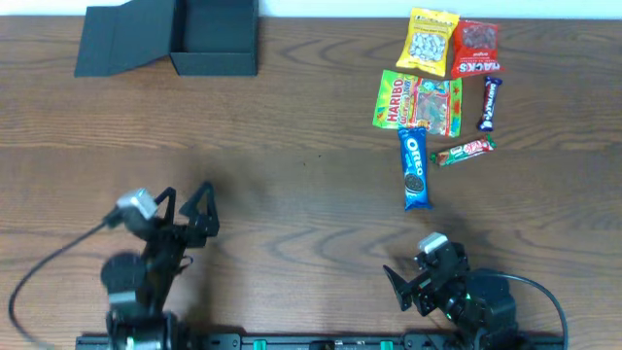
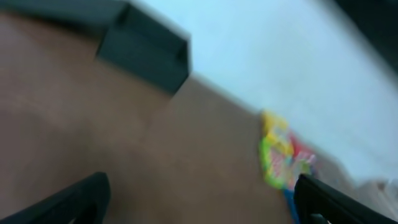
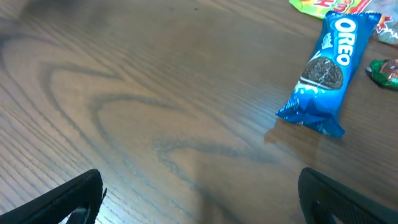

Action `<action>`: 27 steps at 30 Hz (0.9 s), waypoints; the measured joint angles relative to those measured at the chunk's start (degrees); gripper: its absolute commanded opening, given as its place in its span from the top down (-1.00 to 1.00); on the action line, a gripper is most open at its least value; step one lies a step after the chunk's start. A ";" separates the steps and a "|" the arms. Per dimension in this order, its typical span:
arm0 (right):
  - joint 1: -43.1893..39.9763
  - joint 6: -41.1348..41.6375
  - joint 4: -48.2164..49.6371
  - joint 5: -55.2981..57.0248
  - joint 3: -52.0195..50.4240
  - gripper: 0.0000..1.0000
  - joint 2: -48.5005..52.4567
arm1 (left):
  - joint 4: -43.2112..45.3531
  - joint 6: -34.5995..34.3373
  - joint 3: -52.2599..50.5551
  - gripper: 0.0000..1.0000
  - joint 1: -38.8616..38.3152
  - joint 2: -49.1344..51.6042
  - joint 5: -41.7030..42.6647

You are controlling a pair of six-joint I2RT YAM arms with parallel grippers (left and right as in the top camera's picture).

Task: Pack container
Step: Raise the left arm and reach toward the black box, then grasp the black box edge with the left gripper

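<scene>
Container (image 1: 214,39) — sitting open at the far left of the table (image 1: 311,194), nothing showing inside. Six snack packets (image 1: 418,102) lying far right, well apart from it. Left gripper (image 1: 187,199) and right gripper (image 3: 199,183) hovering near — jaws apart, carrying nothing. Packing not yet begun.

Wood-grain table (image 1: 311,204): box on my far left, snacks on my far right.
The container (image 1: 216,39) sits open at the far edge, flap lid lying flat to its left. In the snack cluster, a yellow packet (image 1: 432,41) and a red packet (image 1: 475,49) lie side by side. The Haribo bag (image 1: 418,102) is below them, with a dark bar (image 1: 492,104) to its right. The Oreo pack (image 1: 415,167) lies nearest me, a small green-red bar (image 1: 465,151) just beside it.
</scene>
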 measured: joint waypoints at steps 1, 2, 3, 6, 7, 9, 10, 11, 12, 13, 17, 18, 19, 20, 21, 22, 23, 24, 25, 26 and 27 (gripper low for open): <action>0.00 0.00 -0.09 -0.02 0.00 -0.99 -0.07 | -0.04 1.75 2.03 -0.91 0.00 4.59 0.28; 0.00 0.00 -0.07 -0.02 0.00 -0.99 -0.07 | -0.26 3.72 5.05 -0.91 0.00 9.66 0.70; 0.00 0.00 0.02 0.00 0.00 -0.99 0.00 | -1.36 6.08 8.72 -0.91 0.00 14.91 1.18; 0.00 0.00 0.02 0.02 -0.02 -0.99 0.04 | -6.03 13.05 21.68 -0.91 -0.02 29.07 1.66; 0.00 -0.02 -0.07 -0.02 -0.04 -0.99 -0.07 | -8.17 15.45 26.73 -0.91 -0.04 34.25 1.68; 0.00 0.00 0.04 0.04 -0.02 -0.99 0.00 | -11.82 19.39 35.21 -0.91 -0.26 42.93 1.25; 0.00 -0.02 -0.02 -0.02 -0.04 -0.99 -0.04 | -13.86 21.09 39.41 -0.91 -0.55 47.12 0.70; 0.00 -0.02 -0.04 -0.02 -0.04 -0.99 -0.07 | -15.54 22.56 43.45 -0.91 -0.90 51.12 -0.11; 0.00 -0.02 0.04 0.02 -0.02 -0.99 0.00 | -16.81 23.82 47.21 -0.91 -1.36 54.90 -0.98; 0.00 -0.02 0.02 0.00 -0.02 -0.98 -0.02 | -18.21 25.14 51.36 -0.91 -1.97 59.14 -2.29; 0.00 -0.02 0.00 0.00 -0.04 -0.98 -0.07 | -22.95 29.68 66.64 -0.91 -5.03 74.44 -8.72; 0.00 -0.02 0.04 0.02 -0.04 -0.98 -0.04 | -23.56 30.40 69.42 -0.91 -5.60 77.13 -9.88; 0.00 -0.02 0.04 0.00 -0.04 -0.98 -0.04 | -24.65 31.19 73.37 -0.90 -6.40 81.00 -11.32; 0.00 -0.02 0.02 0.00 -0.04 -0.99 -0.07 | -25.20 31.71 76.22 -0.91 -6.91 83.80 -12.31; 0.00 -0.02 0.04 0.00 -0.04 -0.99 -0.04 | -25.57 32.04 79.21 -0.90 -7.39 86.68 -13.00; 0.00 -0.02 0.04 0.00 -0.04 -0.98 -0.07 | -26.12 32.37 83.08 -0.91 -7.91 90.44 -13.70; 0.00 -0.02 0.04 0.00 -0.04 -0.99 -0.07 | -26.38 32.79 88.39 -0.91 -8.41 95.76 -14.47; 0.00 -0.02 0.09 0.02 -0.04 -0.99 -0.02 | -27.19 32.98 90.88 -0.91 -8.52 98.55 -14.93; 0.00 -0.02 -0.07 -0.02 -0.04 -0.99 -0.09 | -27.10 33.00 93.94 -0.91 -8.57 101.46 -15.34; 0.00 -0.02 0.02 0.02 -0.04 -0.99 -0.07 | -26.84 32.98 96.41 -0.91 -8.61 103.93 -15.54; 0.00 -0.02 0.00 0.00 -0.04 -0.99 -0.07 | -26.67 32.92 98.29 -0.91 -8.68 106.01 -15.74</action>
